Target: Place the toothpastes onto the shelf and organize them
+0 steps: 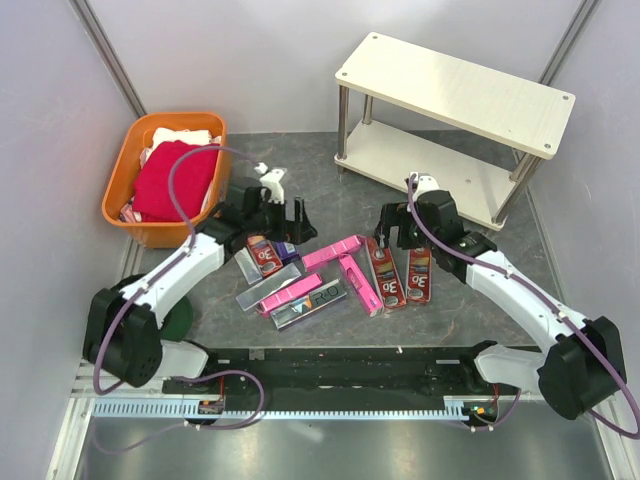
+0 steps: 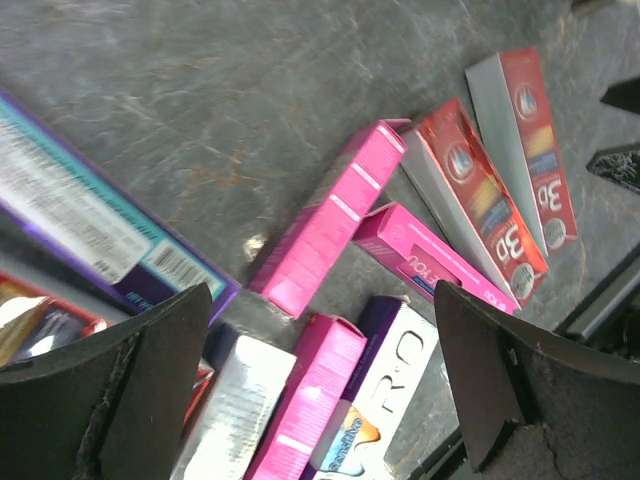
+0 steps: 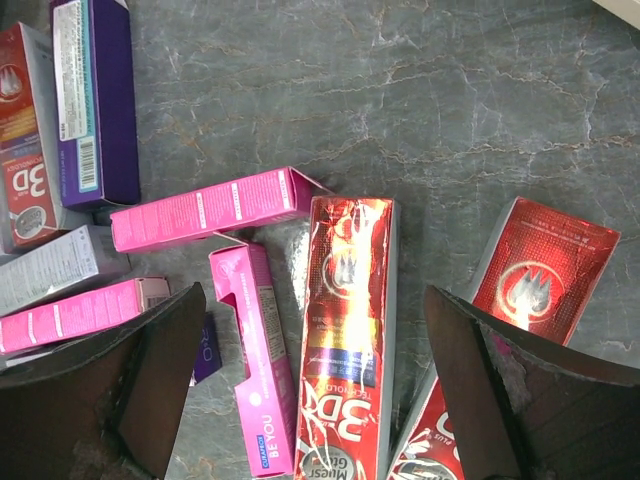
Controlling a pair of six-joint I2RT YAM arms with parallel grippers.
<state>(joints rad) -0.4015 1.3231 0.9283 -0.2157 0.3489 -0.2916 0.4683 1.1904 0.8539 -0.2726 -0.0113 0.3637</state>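
Several toothpastes lie scattered on the dark mat between my arms: pink cartons [image 1: 333, 252], dark red ones [image 1: 385, 272] and a silver-purple one [image 1: 310, 303]. The cream two-tier shelf [image 1: 455, 95] stands at the back right with nothing on its boards. My left gripper [image 1: 272, 215] hovers open over the left of the pile, above a pink carton [image 2: 310, 400] and the silver-purple carton [image 2: 390, 390]. Over the right of the pile my right gripper [image 3: 315, 300] is open above a dark red carton [image 3: 345, 340], with a pink carton [image 3: 260, 360] beside it. Neither gripper holds anything.
An orange basket [image 1: 165, 180] with red and white cloths sits at the back left, close behind the left arm. A dark red carton [image 3: 95, 100] lies at the pile's far left. Grey walls enclose the table on both sides.
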